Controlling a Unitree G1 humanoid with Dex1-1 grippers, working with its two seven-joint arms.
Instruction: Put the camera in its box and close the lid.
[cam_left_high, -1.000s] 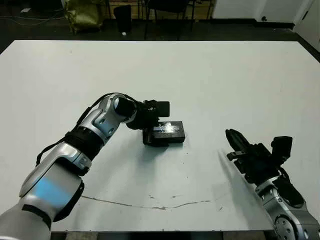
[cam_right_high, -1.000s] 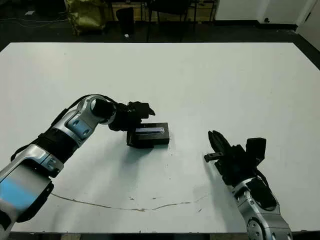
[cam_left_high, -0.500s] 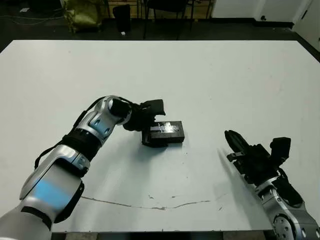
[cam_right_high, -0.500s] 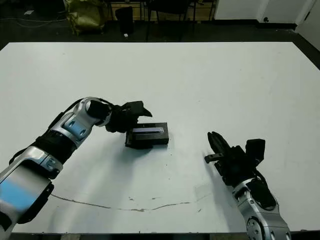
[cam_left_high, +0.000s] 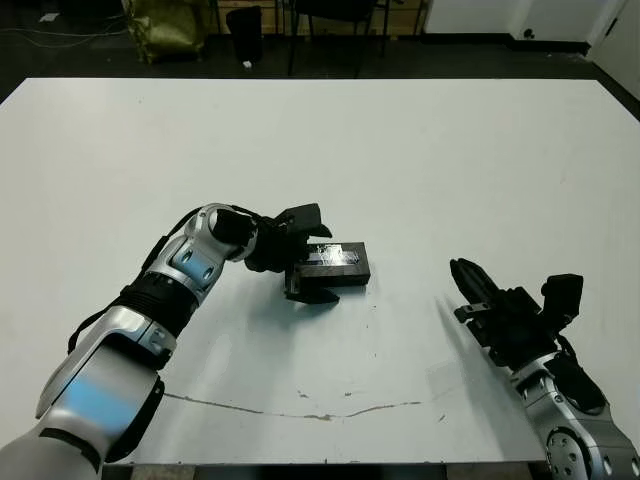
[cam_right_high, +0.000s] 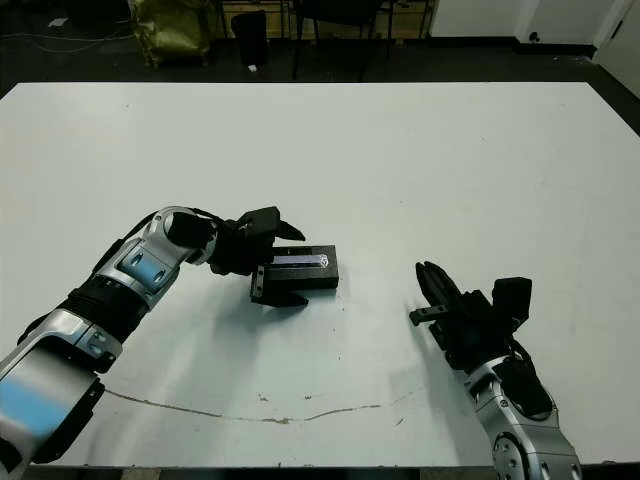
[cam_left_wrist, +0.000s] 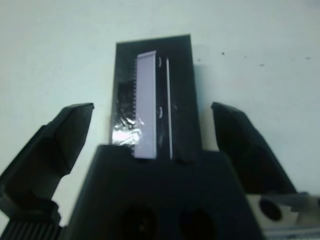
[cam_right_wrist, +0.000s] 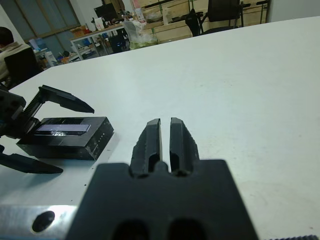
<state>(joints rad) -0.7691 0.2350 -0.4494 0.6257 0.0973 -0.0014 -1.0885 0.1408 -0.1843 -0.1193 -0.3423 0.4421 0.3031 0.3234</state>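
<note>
Black fingers of the left claw stand spread wide, one to each side of the closed box's near end, neither touching it. Its lid, pale strip up, sits flush on top. Well apart to the right, the right claw hovers pinched together, holding nothing, above the white table.

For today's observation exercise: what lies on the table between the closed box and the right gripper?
Nothing: between the box and the right gripper the white table is bare. Both eye views show it, and so does the right wrist view.
</note>
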